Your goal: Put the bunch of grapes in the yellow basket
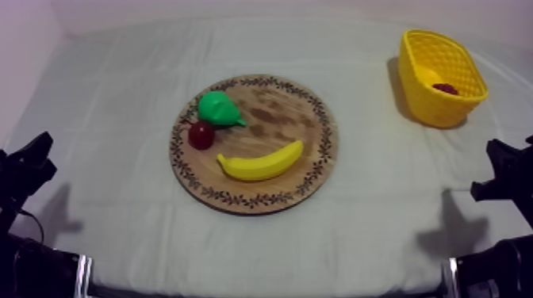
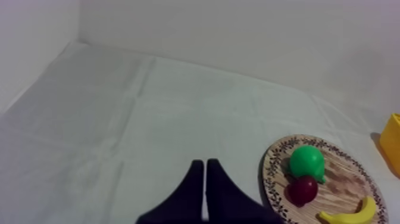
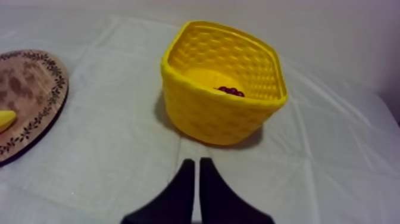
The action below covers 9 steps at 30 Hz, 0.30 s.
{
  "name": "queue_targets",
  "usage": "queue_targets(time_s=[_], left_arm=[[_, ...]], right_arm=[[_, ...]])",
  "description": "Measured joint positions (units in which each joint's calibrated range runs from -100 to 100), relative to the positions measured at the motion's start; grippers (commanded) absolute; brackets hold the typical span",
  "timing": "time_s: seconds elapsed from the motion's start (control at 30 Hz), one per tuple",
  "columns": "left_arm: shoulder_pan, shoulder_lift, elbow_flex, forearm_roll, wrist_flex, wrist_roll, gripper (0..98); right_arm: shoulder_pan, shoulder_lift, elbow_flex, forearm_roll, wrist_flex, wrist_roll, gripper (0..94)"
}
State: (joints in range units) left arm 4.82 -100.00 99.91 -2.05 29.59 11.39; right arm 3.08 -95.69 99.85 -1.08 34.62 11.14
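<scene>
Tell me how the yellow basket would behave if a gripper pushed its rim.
The yellow basket looks like thin openwork plastic, so probably light and apt to slide on the cloth. It widens upward from a narrower base, so a push at the rim might tip it.

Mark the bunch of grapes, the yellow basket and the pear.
bunch of grapes [image 3: 231,91]: right wrist view, dark red top showing inside the basket.
yellow basket [image 3: 220,119]: right wrist view, near wall.
pear [image 1: 216,108]: top view, middle of its green body.
</scene>
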Motion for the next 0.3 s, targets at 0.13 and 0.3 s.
queue_targets(time_s=[0.13, 0.3], left_arm=[[0.00, 0.00, 0.00, 0.00, 0.00, 0.00, 0.1], [0.00, 0.00, 0.00, 0.00, 0.00, 0.00, 0.1]], right_arm=[[0.00, 0.00, 0.00, 0.00, 0.00, 0.31, 0.6], [0.00, 0.00, 0.00, 0.00, 0.00, 0.37, 0.6]])
